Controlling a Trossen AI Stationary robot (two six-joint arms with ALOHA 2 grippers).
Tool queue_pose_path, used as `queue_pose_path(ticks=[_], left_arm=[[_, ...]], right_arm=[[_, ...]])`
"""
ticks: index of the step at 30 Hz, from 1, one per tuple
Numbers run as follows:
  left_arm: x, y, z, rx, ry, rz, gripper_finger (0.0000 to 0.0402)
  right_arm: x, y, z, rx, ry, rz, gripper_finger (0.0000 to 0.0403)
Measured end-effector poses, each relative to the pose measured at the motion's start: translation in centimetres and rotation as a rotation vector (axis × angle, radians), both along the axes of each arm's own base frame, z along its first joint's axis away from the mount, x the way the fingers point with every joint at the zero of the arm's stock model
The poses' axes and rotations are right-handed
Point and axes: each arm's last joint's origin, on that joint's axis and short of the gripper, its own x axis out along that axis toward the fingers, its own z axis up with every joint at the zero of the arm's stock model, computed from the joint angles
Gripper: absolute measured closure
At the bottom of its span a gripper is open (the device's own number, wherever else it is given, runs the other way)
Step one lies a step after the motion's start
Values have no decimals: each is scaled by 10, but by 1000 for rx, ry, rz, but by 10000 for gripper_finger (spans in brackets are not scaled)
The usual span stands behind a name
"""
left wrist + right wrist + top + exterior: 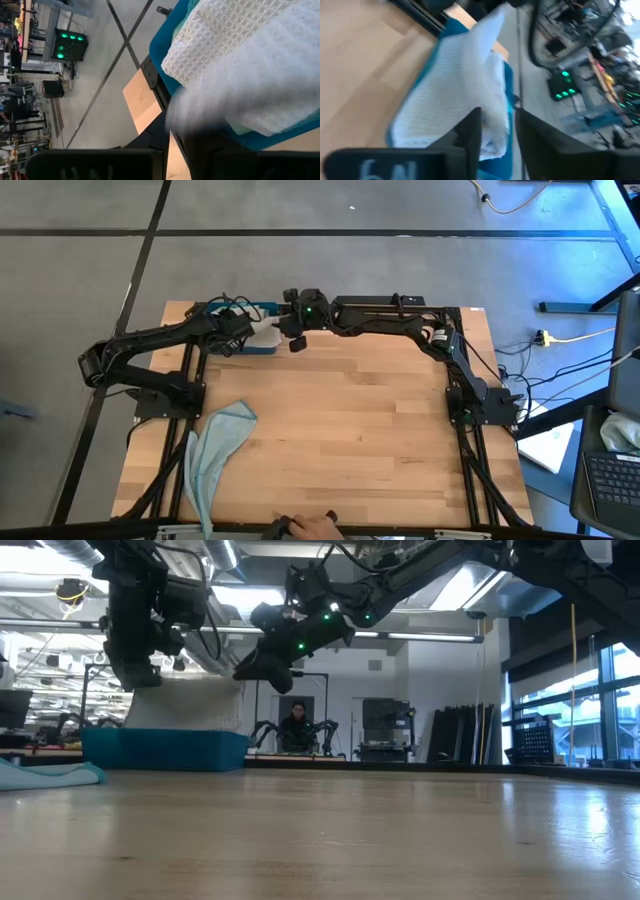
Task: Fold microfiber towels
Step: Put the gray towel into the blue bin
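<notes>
folded light grey towel [262,332] sits on top of the stack in the blue tray [262,348] at the far edge of the table [350,440], left of centre; the low view shows it piled above the tray rim. in the left wrist view a waffle-weave grey layer lies over a pale green one, so at least two cloths look done and stowed. one pale blue towel [212,455] lies unfolded and rumpled near the left front, its tail running off toward the front edge; judged still to do. no other cloths can be made out. left gripper [240,332] is over the tray at the stack, fingers nearly closed; whether they pinch the grey towel cannot be told, the cloth is blurred right at the fingers. right gripper [297,340] hangs just beside the tray on its right, above the table, jaws parted with a clear gap and the grey towel still showing between them in the right wrist view; reads as a release. room: centre and right of the table are bare wood, plenty of space to spread the blue towel. tray sits hard against the far edge and the frame rails. a person's hand [312,526] rests at the front edge.
</notes>
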Motion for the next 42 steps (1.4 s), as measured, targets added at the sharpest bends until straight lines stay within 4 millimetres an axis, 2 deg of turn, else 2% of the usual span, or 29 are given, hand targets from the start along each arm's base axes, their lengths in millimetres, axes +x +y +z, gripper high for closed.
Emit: queue_pose_path(ticks=[6, 13, 17, 20, 23, 27, 31, 36, 40, 42], left_arm=[[-2, 0, 1, 54, 6, 41, 359], [-7, -6, 3, 61, 45, 54, 359], [9, -20, 7, 8, -90, -96, 359], [23, -34, 15, -22, -222, -282, 359], [29, -47, 25, -30, -285, -450, 359], [29, -57, 34, -95, -358, -647, 359], [40, -59, 24, -151, -545, -897, 359], [54, -47, -4, -35, -564, -984, 359], [69, -36, -7, 67, -578, -1023, 359], [75, -27, -15, 83, -551, -999, 359]], right_arm=[[0, -7, 6, -86, -37, -204, 222], [-1, -6, 5, -121, -8, -309, 208], [-1, 1, 6, -171, 36, -352, 208], [-9, 6, 21, -186, 80, -353, 208], [-24, 11, 44, -96, 106, -324, 208], [-49, 17, 67, 118, 168, -251, 208], [-71, 27, 86, 332, 222, -137, 208], [-86, 36, 78, 511, 389, -119, 208], [-96, 41, 67, 557, 511, -133, 208], [-98, 42, 64, 570, 551, -141, 208]])
